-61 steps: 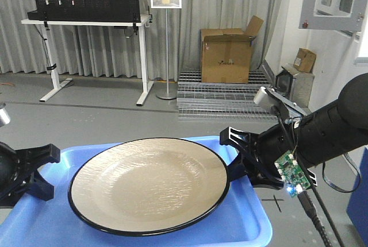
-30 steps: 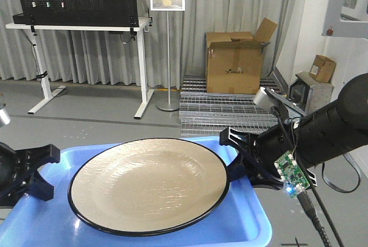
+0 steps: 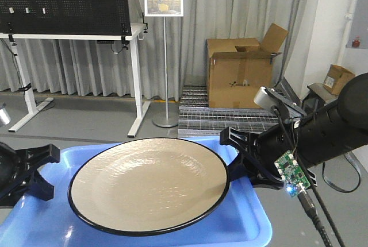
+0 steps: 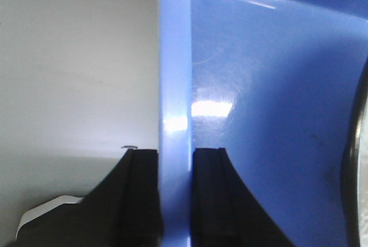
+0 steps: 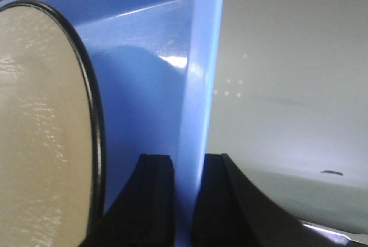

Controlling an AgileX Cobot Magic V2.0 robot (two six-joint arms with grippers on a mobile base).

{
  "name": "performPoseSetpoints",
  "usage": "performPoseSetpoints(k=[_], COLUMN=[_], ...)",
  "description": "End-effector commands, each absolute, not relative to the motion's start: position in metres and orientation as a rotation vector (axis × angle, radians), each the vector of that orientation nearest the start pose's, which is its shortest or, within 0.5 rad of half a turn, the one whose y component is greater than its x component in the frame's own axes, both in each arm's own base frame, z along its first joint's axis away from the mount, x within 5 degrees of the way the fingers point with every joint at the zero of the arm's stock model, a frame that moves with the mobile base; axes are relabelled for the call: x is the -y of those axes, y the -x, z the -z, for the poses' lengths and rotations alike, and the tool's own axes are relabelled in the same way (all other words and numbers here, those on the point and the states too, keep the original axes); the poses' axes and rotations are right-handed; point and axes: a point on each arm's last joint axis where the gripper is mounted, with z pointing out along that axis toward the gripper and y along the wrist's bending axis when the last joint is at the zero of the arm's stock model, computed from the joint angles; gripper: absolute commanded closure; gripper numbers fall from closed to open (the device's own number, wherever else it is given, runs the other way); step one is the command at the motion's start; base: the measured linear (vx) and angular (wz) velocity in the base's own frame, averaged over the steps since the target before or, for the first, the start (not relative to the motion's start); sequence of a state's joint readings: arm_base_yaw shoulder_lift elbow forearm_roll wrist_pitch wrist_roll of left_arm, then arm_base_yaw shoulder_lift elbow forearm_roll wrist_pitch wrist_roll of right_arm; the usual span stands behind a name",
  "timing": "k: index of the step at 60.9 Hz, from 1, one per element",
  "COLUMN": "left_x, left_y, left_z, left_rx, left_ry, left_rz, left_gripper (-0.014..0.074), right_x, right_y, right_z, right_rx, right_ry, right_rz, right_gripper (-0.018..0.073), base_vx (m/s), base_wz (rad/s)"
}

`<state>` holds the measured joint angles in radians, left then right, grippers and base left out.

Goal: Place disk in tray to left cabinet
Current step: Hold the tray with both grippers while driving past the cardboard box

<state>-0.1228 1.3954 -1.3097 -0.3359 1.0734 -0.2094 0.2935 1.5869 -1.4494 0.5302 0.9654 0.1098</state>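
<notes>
The tan disk [image 3: 148, 182] with a thin black rim lies flat in the blue tray [image 3: 241, 224], which I hold level in the air in front of me. My left gripper [image 3: 40, 169] is shut on the tray's left rim [image 4: 174, 86]; its jaws clamp the rim on both sides. My right gripper [image 3: 233, 158] is shut on the tray's right rim [image 5: 198, 86]. The disk's edge shows in the right wrist view [image 5: 40, 120] and at the far right of the left wrist view [image 4: 353, 155]. The left cabinet is out of view.
Ahead is an open grey floor. A white desk [image 3: 75, 34] with a black pegboard stands at the back left, a sign stand [image 3: 165, 57] in the middle, and an open cardboard box [image 3: 241, 72] on metal grating at the back right. A small box [image 3: 339, 77] sits far right.
The whole background has grown larger and spread outward across the frames, so the view has moved forward. The tray, disk and both grippers keep the same place in the view.
</notes>
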Motion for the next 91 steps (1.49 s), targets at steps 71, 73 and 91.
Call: performPoseSetpoints(k=[71, 73, 91], left_x=[0.0779, 0.0779, 0.0779], left_y=[-0.2706, -0.2706, -0.2706], left_z=[-0.385, -0.385, -0.385], left_rx=[-2.495, -2.495, -2.495], left_ry=[0.253, 0.253, 0.253], left_rz=[0.802, 0.802, 0.802], left_gripper=[0.0596, 0.0596, 0.0596], right_x=[-0.1475, -0.1475, -0.1475], right_y=[-0.3054, -0.3054, -0.3054], right_z=[-0.3833, -0.3833, -0.3833], right_rx=[-2.444, -2.444, -2.444], right_ry=[-0.01, -0.01, -0.01], right_rz=[-1.037, -1.037, -1.037], right_gripper=[0.0565, 0.0565, 0.0565], base_vx=[0.57, 0.5, 0.47], base_wz=[-0.06, -0.12, -0.09])
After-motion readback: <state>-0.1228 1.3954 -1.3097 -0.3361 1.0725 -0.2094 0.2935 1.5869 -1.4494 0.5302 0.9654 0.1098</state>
